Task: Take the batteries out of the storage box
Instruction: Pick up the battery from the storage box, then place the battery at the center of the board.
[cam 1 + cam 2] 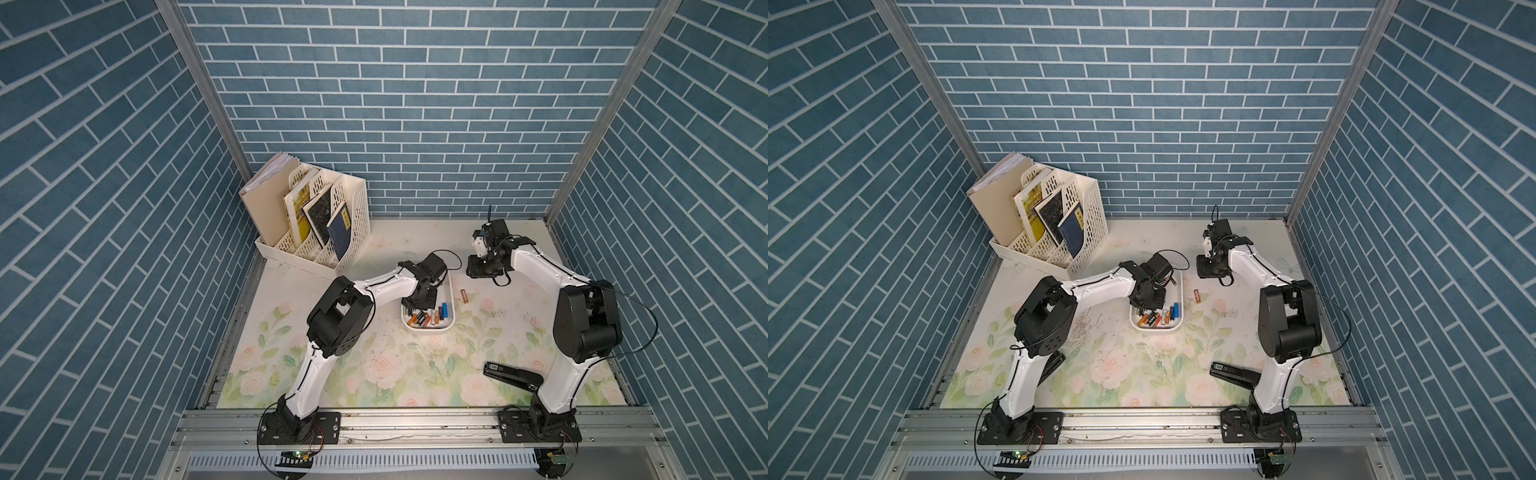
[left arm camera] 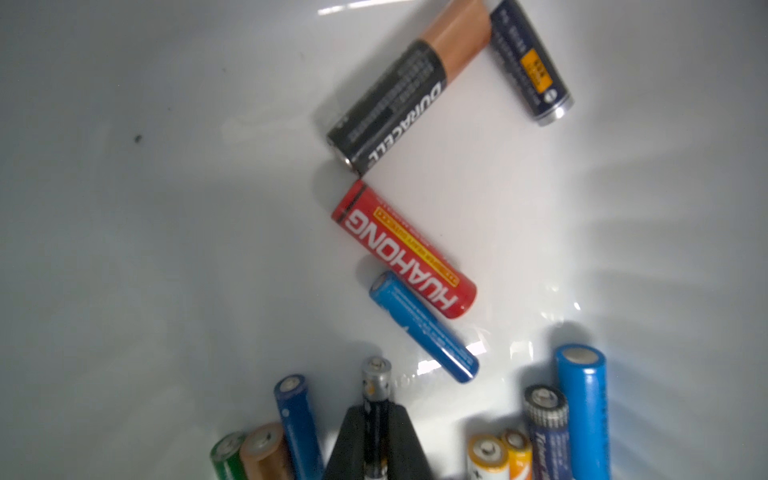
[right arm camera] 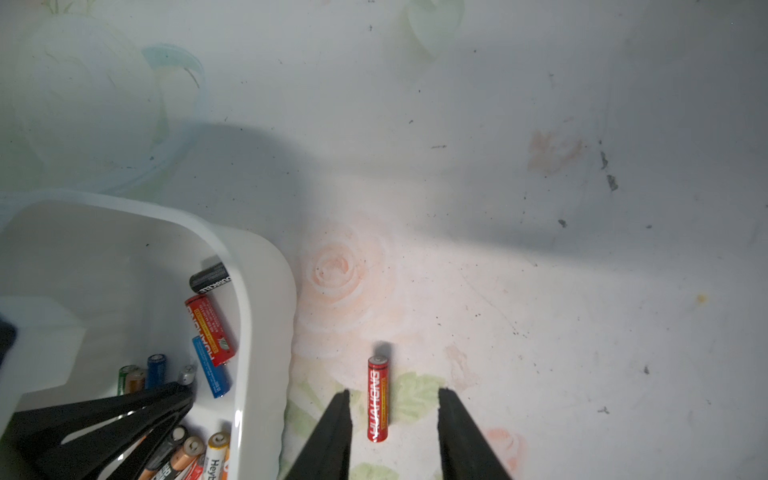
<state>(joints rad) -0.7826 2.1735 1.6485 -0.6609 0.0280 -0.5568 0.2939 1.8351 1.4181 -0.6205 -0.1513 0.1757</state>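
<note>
The white storage box (image 1: 428,328) (image 1: 1156,331) sits mid-table with several batteries (image 1: 428,318) heaped at its near end. My left gripper (image 2: 376,411) reaches down into the box (image 2: 166,208) and is shut on a thin black battery (image 2: 376,374) whose silver end sticks out past the fingertips. Loose red, blue and black-copper batteries lie around it. My right gripper (image 3: 392,392) hovers open over the table beside the box (image 3: 266,291). A red battery (image 3: 378,399) (image 1: 464,296) lies on the mat below the gap, touching neither finger.
A cream perforated file rack (image 1: 316,220) with books stands at the back left. A black stapler (image 1: 513,376) lies near the right arm's base, and another dark stapler (image 1: 1054,361) shows partly behind the left arm. Blue brick walls close in three sides.
</note>
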